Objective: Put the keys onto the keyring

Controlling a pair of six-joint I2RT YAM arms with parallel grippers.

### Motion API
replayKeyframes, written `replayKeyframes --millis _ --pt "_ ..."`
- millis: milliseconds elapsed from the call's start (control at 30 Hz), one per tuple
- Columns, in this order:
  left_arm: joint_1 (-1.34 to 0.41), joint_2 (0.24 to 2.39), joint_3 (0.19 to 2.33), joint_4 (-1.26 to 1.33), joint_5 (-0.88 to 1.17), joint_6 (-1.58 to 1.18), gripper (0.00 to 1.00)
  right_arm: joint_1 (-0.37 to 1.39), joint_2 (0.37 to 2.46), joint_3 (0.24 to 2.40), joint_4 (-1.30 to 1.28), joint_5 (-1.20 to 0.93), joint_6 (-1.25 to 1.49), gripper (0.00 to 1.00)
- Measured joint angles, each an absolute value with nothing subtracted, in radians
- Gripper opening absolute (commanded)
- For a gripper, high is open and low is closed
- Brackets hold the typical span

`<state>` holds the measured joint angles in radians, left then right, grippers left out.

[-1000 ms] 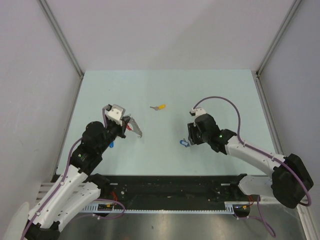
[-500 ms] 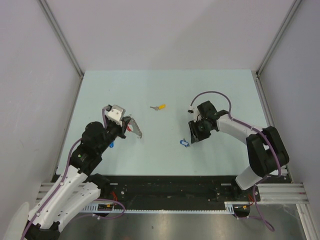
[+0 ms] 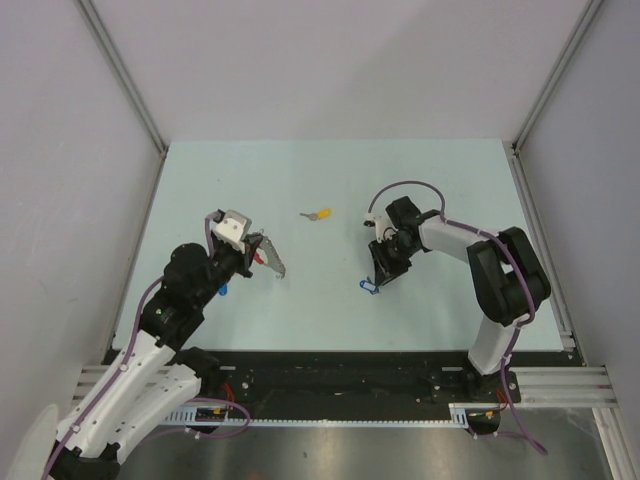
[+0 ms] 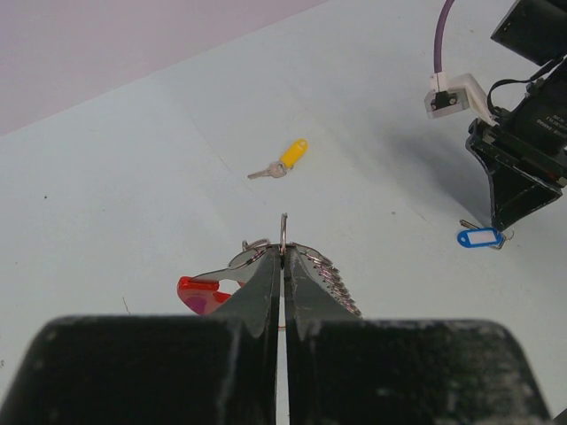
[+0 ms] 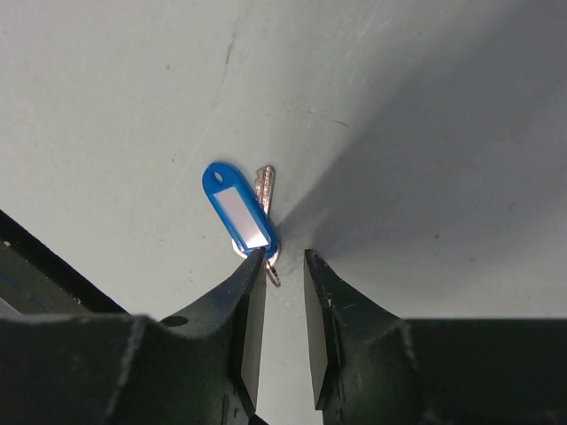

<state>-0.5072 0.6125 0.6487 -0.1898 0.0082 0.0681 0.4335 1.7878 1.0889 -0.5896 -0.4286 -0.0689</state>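
Observation:
My left gripper [image 3: 258, 250] [image 4: 283, 253] is shut on the keyring [image 4: 330, 276], pinching its wire loop above the table. Its red tag [image 4: 200, 293] hangs to the left and its chain to the right. A blue-capped key [image 5: 237, 209] [image 3: 367, 286] lies flat on the table. My right gripper [image 5: 283, 266] [image 3: 379, 279] stands over that key's near end, its jaws narrowly open. The key's small ring lies just inside the left fingertip [image 5: 253, 268]; nothing is pinched. A yellow-capped key [image 3: 320, 214] [image 4: 289, 158] lies alone farther back.
A second small blue piece [image 3: 222, 291] lies on the table beside my left arm. The pale green table [image 3: 330, 170] is walled by grey panels left, right and behind. A black rail runs along the near edge.
My right gripper has come down and turned over the blue key, the arm folding in behind it, and its jaws have narrowed. The left gripper and the keyring have not moved.

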Motion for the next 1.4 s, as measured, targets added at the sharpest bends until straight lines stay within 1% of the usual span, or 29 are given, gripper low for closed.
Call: replayKeyframes --millis 200,1133,1333,1400 --pt "-0.507 0.613 0.649 -0.190 0.009 0.068 0.00 0.432 1.825 1.110 -0.608 -0.464 -0.092 0.24" --pt "-0.507 0.613 0.649 -0.190 0.013 0.068 0.00 0.403 1.829 1.111 -0.636 -0.504 -0.118 0.24" --pt "-0.507 0.615 0.649 -0.190 0.013 0.068 0.00 0.402 1.829 1.111 -0.636 -0.509 -0.126 0.19" --pt "-0.507 0.614 0.649 -0.190 0.013 0.068 0.00 0.402 1.830 1.111 -0.636 -0.513 -0.129 0.19"
